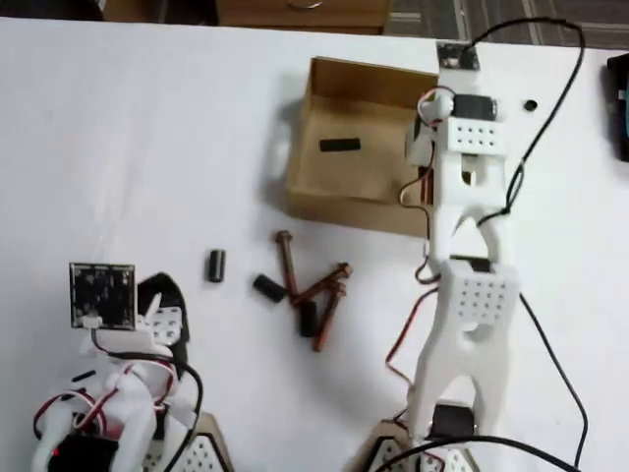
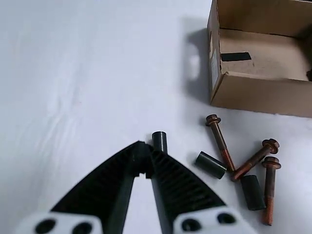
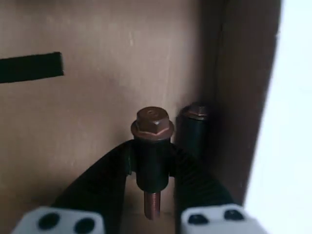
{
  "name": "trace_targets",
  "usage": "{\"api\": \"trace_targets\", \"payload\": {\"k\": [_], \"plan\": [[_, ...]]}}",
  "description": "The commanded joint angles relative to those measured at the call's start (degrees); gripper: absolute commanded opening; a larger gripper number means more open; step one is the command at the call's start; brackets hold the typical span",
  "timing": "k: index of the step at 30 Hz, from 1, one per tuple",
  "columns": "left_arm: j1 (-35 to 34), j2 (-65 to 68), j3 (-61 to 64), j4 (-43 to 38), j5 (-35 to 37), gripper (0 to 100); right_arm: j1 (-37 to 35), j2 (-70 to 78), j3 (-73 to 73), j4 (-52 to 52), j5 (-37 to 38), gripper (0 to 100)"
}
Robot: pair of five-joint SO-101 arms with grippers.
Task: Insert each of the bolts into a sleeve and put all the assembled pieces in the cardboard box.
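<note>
**While one assembled piece is held inside the box, three bolts lie loose outside it**

Where the cardboard box [image 1: 354, 208] meets its side wall on the right arm's side, the right end effector [image 3: 152, 163] is clamped around an assembled piece [image 3: 152, 146], a dark sleeve with a copper bolt through it. The hex head shows at one end and the threaded tip at the other. It hangs over the box floor, close to that wall; whether it touches the floor cannot be told. Just beside it, against the same wall, lies a second assembled piece [image 3: 195, 129]. A black strip [image 3: 29, 67] lies on the box floor, well apart from both.

Outside the box, near its long wall on the arms' side, three loose bolts [image 1: 286, 258] [image 1: 324, 285] [image 1: 329, 315] lie in a cluster on the white surface [image 1: 147, 147]. Two loose sleeves [image 1: 268, 288] [image 1: 308, 317] lie among them, touching or nearly touching the bolts. A third sleeve [image 2: 159, 142] sits apart from the cluster, no nearer to the box.

Farther from the box than that lone sleeve, the left end effector [image 2: 144, 156] has its jaws closed together with nothing between them, its tips just short of the sleeve.
</note>
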Motion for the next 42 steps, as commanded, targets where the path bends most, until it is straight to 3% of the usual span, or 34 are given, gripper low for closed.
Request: {"api": "trace_targets", "payload": {"k": [1,7,15,26,30,34,42], "plan": [[-0.3,-1.3,0.0,-0.4,-0.6,2,0.4,2.9,-6.0,0.1,0.1,1.9],[-0.2,-1.3,0.0,-0.4,-0.6,2,0.3,8.0,-8.5,0.2,0.5,3.1],[-0.2,-1.3,0.0,-0.4,-0.6,2,0.4,7.8,-11.4,2.2,0.5,24.5],[-0.1,-1.3,0.0,-0.4,-0.5,2,0.1,-1.9,-29.3,19.3,0.1,24.8],[-0.1,-1.3,0.0,-0.4,-0.5,2,0.5,-11.4,-30.5,20.4,0.1,24.8],[-0.4,-1.3,0.0,-0.4,-0.4,2,0.0,-26.2,-22.9,20.4,0.3,24.8],[-0.4,-1.3,0.0,-0.9,-0.3,2,-5.1,-61.1,14.2,20.4,0.1,24.8]]}}
